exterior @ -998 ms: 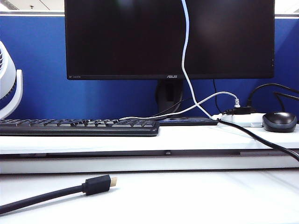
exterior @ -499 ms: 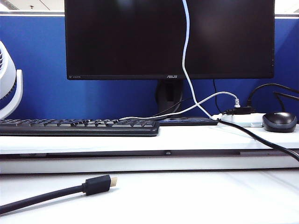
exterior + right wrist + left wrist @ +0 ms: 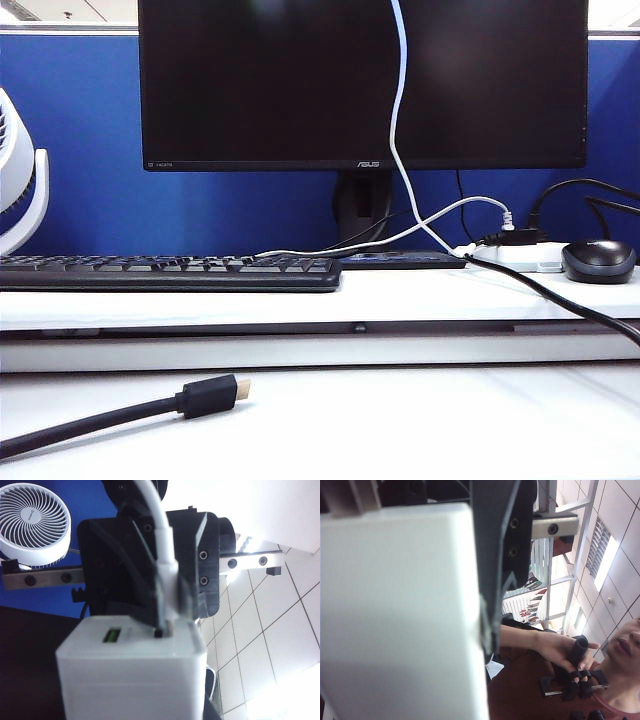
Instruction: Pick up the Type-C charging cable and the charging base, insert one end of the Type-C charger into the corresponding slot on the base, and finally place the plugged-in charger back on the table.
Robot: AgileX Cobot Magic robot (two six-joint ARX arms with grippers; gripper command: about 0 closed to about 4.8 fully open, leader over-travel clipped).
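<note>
The charging base [image 3: 395, 620] is a white block that fills the left wrist view. My left gripper [image 3: 462, 695] is shut on it, with one black finger [image 3: 505, 540] against its side and the other hidden. In the right wrist view my right gripper [image 3: 167, 620] is shut on the white plug of the Type-C charging cable [image 3: 159, 525]. The plug's tip is at a slot on the charging base [image 3: 130, 680], beside a green port. The exterior view shows neither gripper. There the Type-C charging cable [image 3: 396, 120] hangs from above the frame down to the ledge of the table [image 3: 420, 420].
On the ledge stand a black keyboard [image 3: 170, 272], a monitor [image 3: 360, 80], a white power strip [image 3: 520, 257] with black plugs and a dark mouse [image 3: 598, 260]. A thick black cable with a gold-tipped plug [image 3: 205, 396] lies front left. A white fan [image 3: 20, 190] stands at far left.
</note>
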